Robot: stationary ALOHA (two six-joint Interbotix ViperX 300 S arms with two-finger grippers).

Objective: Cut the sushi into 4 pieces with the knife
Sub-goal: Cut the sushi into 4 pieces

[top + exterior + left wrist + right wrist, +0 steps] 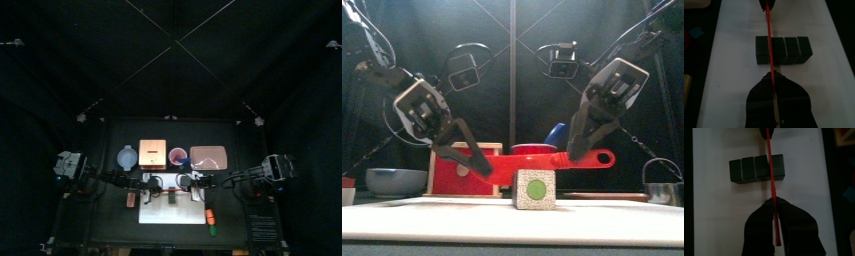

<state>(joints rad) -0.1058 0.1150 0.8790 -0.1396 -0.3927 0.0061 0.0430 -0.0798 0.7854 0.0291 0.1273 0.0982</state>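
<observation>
Both sets of jaws are pinched on the red knife (543, 162): the left gripper (771, 75) holds the blade end and the right gripper (772, 202) the handle, so it lies level, running left to right. Just below is the sushi roll (536, 188), on the white board (422, 203) with its long axis near to far. The blade crosses it squarely, seemingly above the far block's seam. Behind, the red cup (529, 149) holds a blue knife (556, 132), and the pink tray (210, 157) looks bare.

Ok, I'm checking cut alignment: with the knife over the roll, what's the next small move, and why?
Probably press the red knife straight down: held by left gripper and right gripper, it lines up over the sushi roll, on the seam beside its end block.
</observation>
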